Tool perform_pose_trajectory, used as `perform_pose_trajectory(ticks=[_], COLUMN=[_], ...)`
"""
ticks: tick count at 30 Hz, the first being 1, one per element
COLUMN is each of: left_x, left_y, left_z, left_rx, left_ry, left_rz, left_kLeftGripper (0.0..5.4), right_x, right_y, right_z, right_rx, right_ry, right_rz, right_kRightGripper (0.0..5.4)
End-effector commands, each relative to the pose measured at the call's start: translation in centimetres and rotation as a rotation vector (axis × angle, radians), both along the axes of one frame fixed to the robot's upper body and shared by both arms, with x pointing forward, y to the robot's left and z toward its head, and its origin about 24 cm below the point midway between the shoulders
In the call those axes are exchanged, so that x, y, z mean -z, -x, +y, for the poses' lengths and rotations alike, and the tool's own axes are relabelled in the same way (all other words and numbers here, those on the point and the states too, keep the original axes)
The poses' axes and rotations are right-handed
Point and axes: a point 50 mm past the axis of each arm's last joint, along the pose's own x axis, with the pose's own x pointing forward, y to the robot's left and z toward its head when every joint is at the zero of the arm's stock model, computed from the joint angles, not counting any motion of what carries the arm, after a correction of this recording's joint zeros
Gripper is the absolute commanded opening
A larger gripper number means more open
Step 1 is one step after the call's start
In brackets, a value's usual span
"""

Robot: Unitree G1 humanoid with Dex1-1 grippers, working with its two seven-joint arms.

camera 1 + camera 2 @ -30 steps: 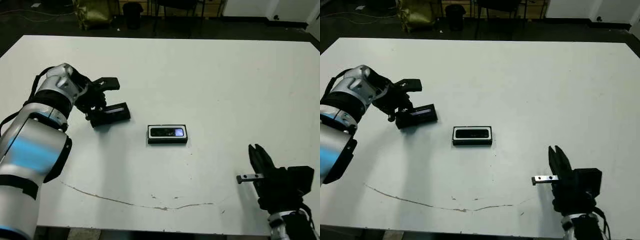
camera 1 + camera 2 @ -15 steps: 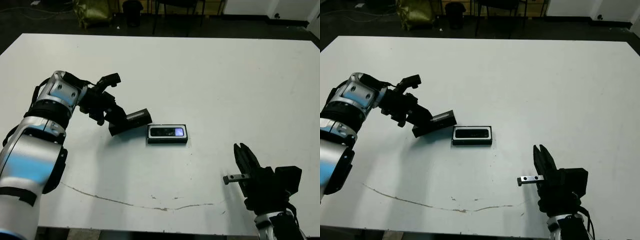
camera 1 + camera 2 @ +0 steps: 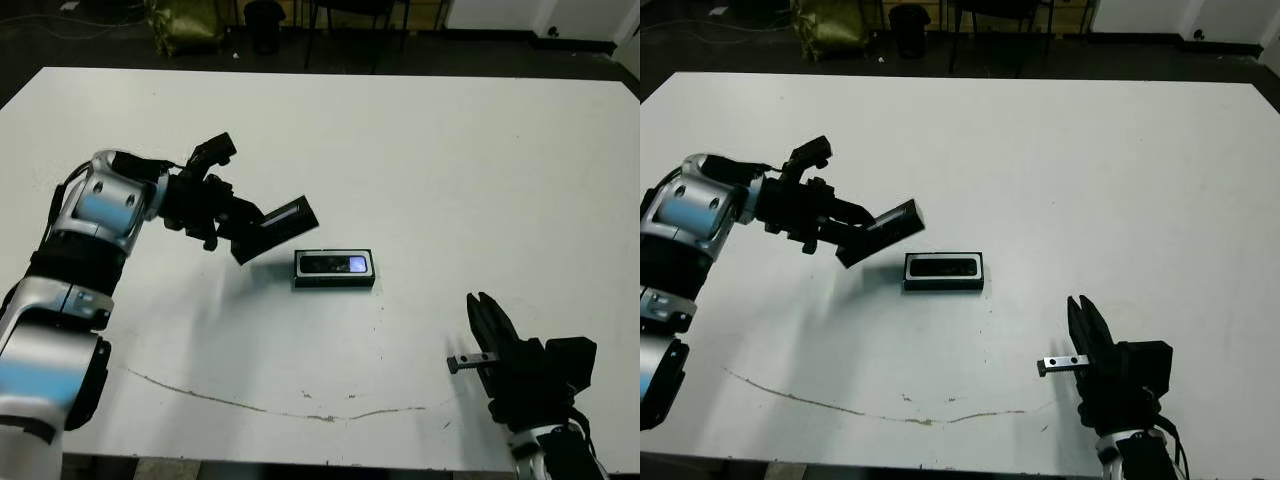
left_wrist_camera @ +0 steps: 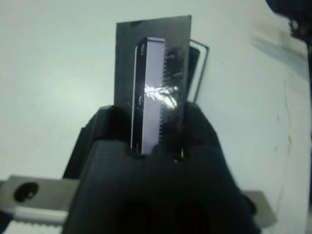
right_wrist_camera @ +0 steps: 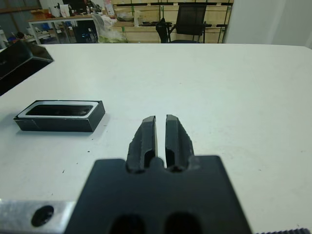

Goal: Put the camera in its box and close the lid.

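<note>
While the box (image 3: 335,268) sits flat near the middle of the white worktop (image 3: 450,170) with the camera (image 3: 335,264) already lying inside it, bluish patch facing up, the left end effector (image 3: 235,222) is clamped on one end of the lid (image 3: 275,228) and holds it clear of the surface, tilted, its free end nearest the box. That free end hangs just beside and above the box's left end, not touching it. The lid's long axis runs roughly in line with the box's long axis, though angled upward, so the coming move seems to call for carrying the lid rightward over the box, levelling it, and lowering it square onto the rim. The left wrist view shows the lid's glossy strip between the black fingers (image 4: 195,127), with the box's edge visible just past it. The left arm is clearly the nearer one; the right end effector (image 3: 487,322) rests well apart from the box, toward the worktop's near edge, fingers pressed nearly together and holding nothing.
</note>
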Motion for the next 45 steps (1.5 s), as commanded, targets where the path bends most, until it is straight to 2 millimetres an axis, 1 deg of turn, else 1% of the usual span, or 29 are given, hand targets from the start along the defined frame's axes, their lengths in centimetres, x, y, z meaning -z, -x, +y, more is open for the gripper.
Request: perform_pose_trajectory(ticks=[1,4,8,16,19,26,29,33,41,45], left_x=[0.7,0.9,1.2,1.8,2.0,2.4,2.6,2.8,2.5,2.0], left_y=[0.7,1.1,1.4,2.2,2.3,2.2,2.0,1.6,0.6,0.4], left_z=[0.1,-0.1,-0.6,-1.9,-2.3,-2.9,-3.2,-3.5,-4.1,-4.5], left_rx=[-0.070,-0.085,-0.084,-0.031,-0.020,0.033,0.060,0.113,0.222,0.264], left_ry=[0.028,0.041,0.059,0.066,0.063,0.023,0.003,-0.037,-0.128,-0.153], left_rz=[-0.045,-0.109,-0.106,-0.039,0.021,0.097,0.097,0.024,-0.177,-0.241], left_kLeftGripper=[1.95,1.95,1.95,1.95,1.95,1.95,1.95,1.95,1.95,1.95], right_x=[0.9,1.3,1.4,1.1,1.0,1.3,1.0,0.4,1.3,1.5], right_y=[0.9,0.7,0.6,0.7,0.7,0.7,1.0,1.2,0.9,0.9], right_z=[0.0,-0.1,-0.3,-0.1,0.0,0.1,0.3,0.6,0.4,0.3], right_rx=[0.018,0.012,0.009,-0.007,-0.008,0.005,0.011,0.023,0.036,0.028], right_ry=[-0.017,-0.026,-0.038,-0.062,-0.051,-0.062,-0.063,-0.022,-0.016,-0.020], right_rz=[0.062,0.060,0.061,0.034,0.037,0.050,0.061,0.073,0.095,0.092], right_kRightGripper=[0.00,0.00,0.00,0.00,0.00,0.00,0.00,0.00,0.00,0.00])
